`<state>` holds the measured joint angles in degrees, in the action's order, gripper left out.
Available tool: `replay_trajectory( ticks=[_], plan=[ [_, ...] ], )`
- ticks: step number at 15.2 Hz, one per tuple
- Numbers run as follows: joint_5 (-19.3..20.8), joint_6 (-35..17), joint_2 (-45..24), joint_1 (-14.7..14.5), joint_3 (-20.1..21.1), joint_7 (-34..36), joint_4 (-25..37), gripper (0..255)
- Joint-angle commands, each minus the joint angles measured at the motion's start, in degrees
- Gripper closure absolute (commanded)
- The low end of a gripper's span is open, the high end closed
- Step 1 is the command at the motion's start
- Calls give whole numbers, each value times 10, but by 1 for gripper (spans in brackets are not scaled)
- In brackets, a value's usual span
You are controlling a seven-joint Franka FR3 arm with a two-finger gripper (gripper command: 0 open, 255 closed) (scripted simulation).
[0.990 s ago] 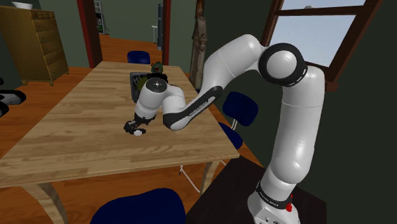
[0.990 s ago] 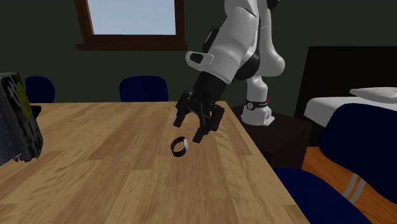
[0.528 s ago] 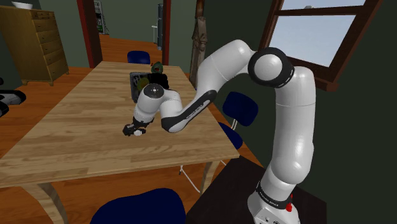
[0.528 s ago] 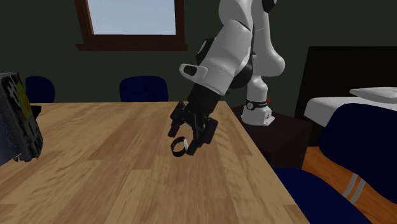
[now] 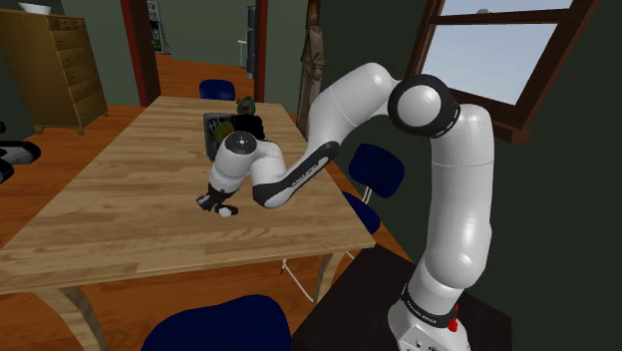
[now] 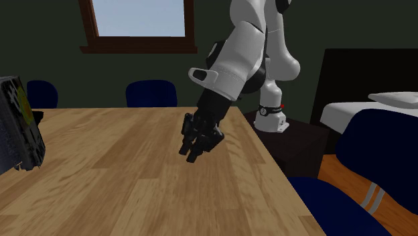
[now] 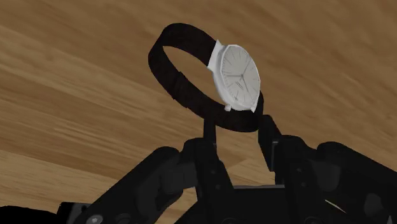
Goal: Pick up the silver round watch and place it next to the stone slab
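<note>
Since a second earlier I had lowered the gripper (image 7: 238, 127) and pinched the watch (image 7: 234, 77) by its strap, low over the desk (image 6: 120, 181). It seemed light and floppy-banded, so the strap suited.

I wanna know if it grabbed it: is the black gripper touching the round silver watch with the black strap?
Touching. The wrist view shows the black gripper clasping the round silver watch by its black strap, one finger pressed on each side.

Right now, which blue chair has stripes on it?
The near blue chair at the second exterior view's lower right: stripes cross it low down. The two far chairs are plain.
</note>
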<state>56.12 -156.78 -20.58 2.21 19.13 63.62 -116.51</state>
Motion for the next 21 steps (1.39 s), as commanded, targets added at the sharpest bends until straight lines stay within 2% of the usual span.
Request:
replay_trajectory(
  ticks=[1,8,9,15,21],
  plan=[
    [0,0,0,0,0,0,0,255],
    [0,0,0,0,0,0,0,255],
    [0,0,0,0,0,0,0,0],
    [-43,114,108,-21,32,-18,-76,0],
    [2,98,62,-23,15,10,-55,0]
  ],
)
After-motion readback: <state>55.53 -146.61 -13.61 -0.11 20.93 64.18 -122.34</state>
